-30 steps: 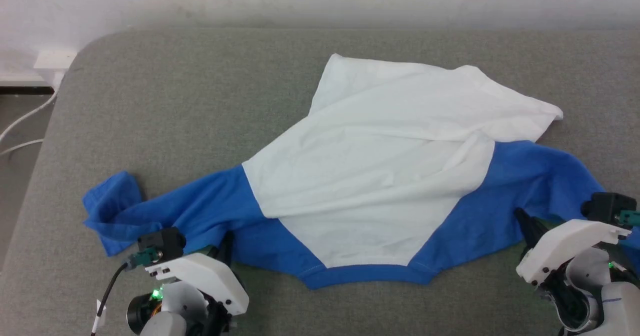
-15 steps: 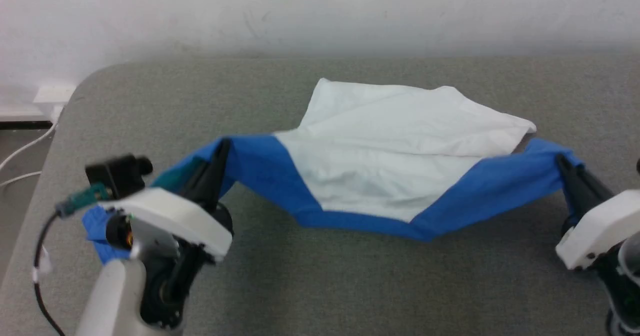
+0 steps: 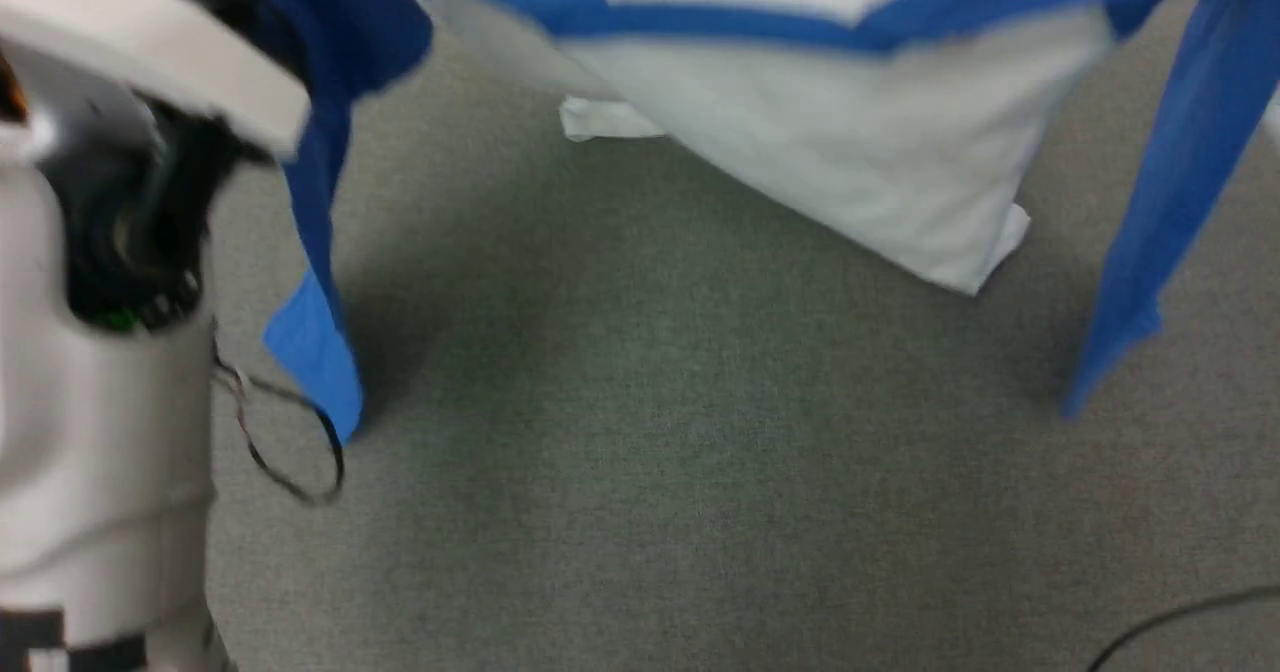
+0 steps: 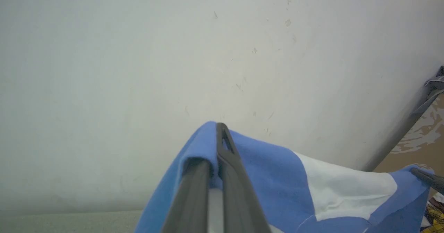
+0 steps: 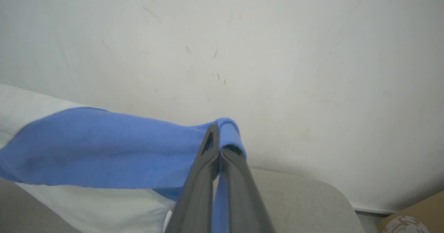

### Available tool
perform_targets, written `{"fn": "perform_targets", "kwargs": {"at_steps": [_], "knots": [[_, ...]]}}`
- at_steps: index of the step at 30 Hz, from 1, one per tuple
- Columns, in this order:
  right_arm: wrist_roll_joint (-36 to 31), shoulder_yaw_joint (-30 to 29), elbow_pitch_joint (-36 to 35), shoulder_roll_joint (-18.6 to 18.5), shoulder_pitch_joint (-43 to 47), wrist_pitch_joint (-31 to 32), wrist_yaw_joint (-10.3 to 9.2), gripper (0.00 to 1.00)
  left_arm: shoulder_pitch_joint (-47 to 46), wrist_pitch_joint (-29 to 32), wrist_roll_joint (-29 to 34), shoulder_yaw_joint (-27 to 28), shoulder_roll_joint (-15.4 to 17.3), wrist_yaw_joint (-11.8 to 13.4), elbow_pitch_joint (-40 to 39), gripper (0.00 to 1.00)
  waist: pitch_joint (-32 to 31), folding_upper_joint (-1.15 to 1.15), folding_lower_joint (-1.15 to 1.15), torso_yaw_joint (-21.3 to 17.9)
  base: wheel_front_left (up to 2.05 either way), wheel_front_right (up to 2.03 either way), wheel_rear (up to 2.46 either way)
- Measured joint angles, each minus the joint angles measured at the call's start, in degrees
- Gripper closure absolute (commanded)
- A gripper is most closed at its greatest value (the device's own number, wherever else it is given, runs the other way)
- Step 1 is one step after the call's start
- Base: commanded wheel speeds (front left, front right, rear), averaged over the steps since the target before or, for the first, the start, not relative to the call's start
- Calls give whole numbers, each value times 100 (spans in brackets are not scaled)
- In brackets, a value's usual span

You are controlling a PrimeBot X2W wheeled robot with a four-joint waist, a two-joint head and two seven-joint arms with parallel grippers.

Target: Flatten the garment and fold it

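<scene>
The garment (image 3: 850, 142) hangs in the air above the grey table (image 3: 640, 472), its white body drooping and its lower corner close to the surface. A blue sleeve (image 3: 315, 342) dangles at the left and another blue sleeve (image 3: 1170, 202) at the right. My left gripper (image 4: 218, 132) is shut on a fold of blue shoulder cloth, as the left wrist view shows. My right gripper (image 5: 214, 132) is shut on the blue cloth of the other shoulder. The shirt (image 4: 343, 191) is stretched between them. My pale left forearm (image 3: 100, 352) stands at the left of the head view.
A thin black cable (image 3: 290, 452) loops beside my left arm, and another cable (image 3: 1180, 622) crosses the lower right corner. A pale scuffed wall (image 4: 173, 52) rises behind the table. A rounded table corner (image 5: 322, 198) lies below the right gripper.
Both grippers have risen with the garment, lifting it from lying on the table to hanging in the air, sleeves dangling. The head view has also shifted downward.
</scene>
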Motion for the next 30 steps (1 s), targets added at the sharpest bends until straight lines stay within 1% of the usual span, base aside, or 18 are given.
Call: {"fn": "perform_targets", "kwargs": {"at_steps": [2,5,10,15,18,20,24,26,30], "knots": [[-69,113,359,-78,-693,-68,0,100,-579,2,83,53,58,48,235,100,207,0,0,-36,0,0,0],[-220,250,894,-100,-1700,-312,2,100,-1452,-89,230,144,156,121,622,100,541,0,1,-95,0,0,0],[-611,370,1693,-42,-3173,-978,9,100,-2661,-467,445,316,212,302,1185,100,1107,0,1,-212,0,0,0],[-1005,274,2393,129,-4357,-1939,14,100,-3712,-1135,454,534,201,290,1706,100,1597,0,1,-351,0,0,0],[-1187,175,2742,199,-4840,-2488,15,100,-4113,-1505,452,590,191,163,1975,100,1825,0,0,-442,0,0,0],[-1276,129,2978,236,-5011,-2693,16,100,-4236,-1631,446,592,172,87,2150,100,1938,0,0,-499,0,0,0],[-1254,119,3504,276,-4990,-2775,15,100,-4141,-1640,432,491,113,-59,2571,100,2078,0,0,-563,0,0,0],[-1127,166,3697,252,-4731,-2760,14,100,-3875,-1580,471,355,138,-166,2800,100,2081,0,0,-552,0,0,0],[-723,376,3922,163,-3782,-2582,14,100,-3064,-1412,571,94,205,-327,3161,100,1968,0,0,-517,0,0,0]]}}
